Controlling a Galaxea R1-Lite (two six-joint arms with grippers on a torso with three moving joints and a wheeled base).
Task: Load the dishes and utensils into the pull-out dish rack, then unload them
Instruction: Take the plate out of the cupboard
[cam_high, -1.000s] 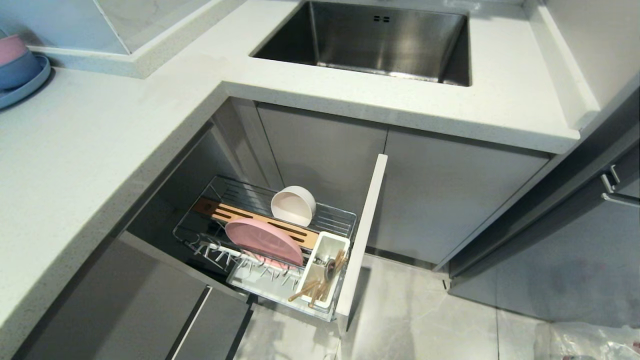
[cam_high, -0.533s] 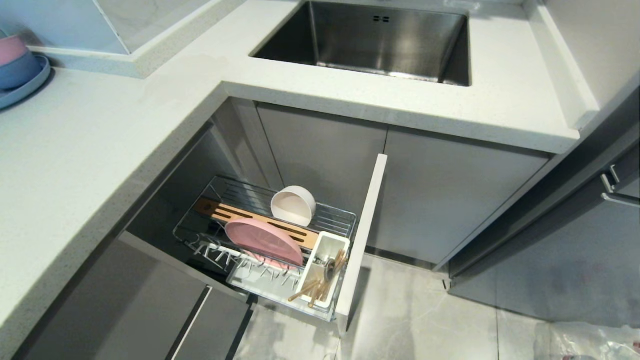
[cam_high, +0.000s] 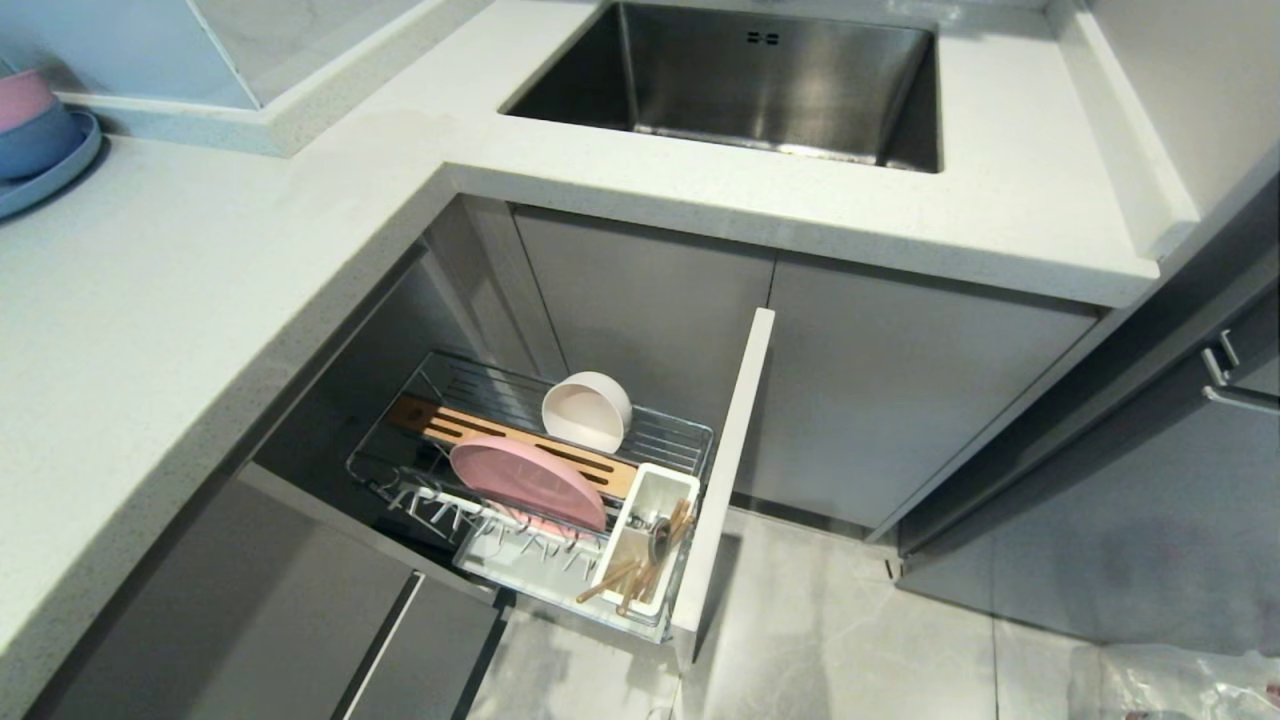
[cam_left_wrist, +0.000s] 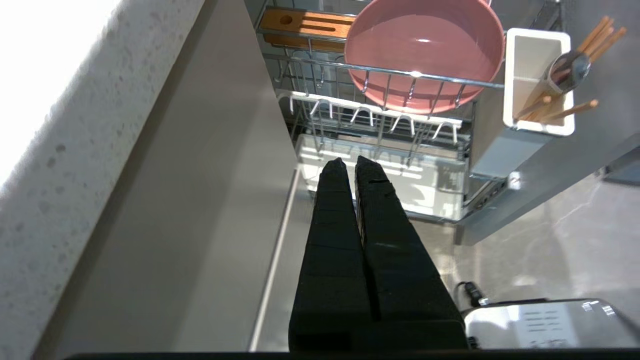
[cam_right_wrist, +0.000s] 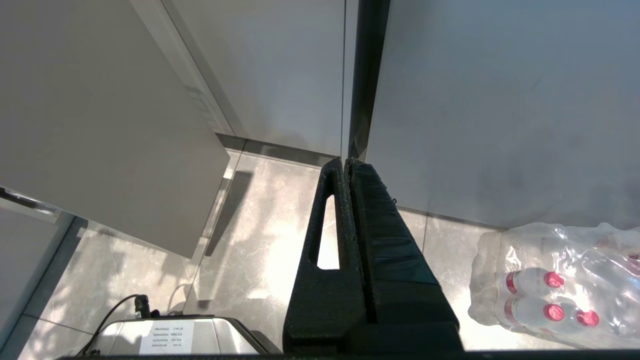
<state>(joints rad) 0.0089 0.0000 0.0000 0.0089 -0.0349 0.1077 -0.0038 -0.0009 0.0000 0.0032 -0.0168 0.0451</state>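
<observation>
Currently both parked, clenched empty: left gripper (cam_left_wrist: 348, 167) hangs near the pull-out dish rack (cam_left_wrist: 385, 74) front rail, right gripper (cam_right_wrist: 345, 165) over bare floor (cam_right_wrist: 260, 235).

Head looks down; left wrist nearer, sharing rack (cam_high: 540, 470); right perhaps floorward.

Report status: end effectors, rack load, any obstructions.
Left end effector shut, empty, short of the pull-out dish rack; right end effector shut, parked. Pink plate, white bowl, chopsticks, spoon all racked. No obstructions seen.
</observation>
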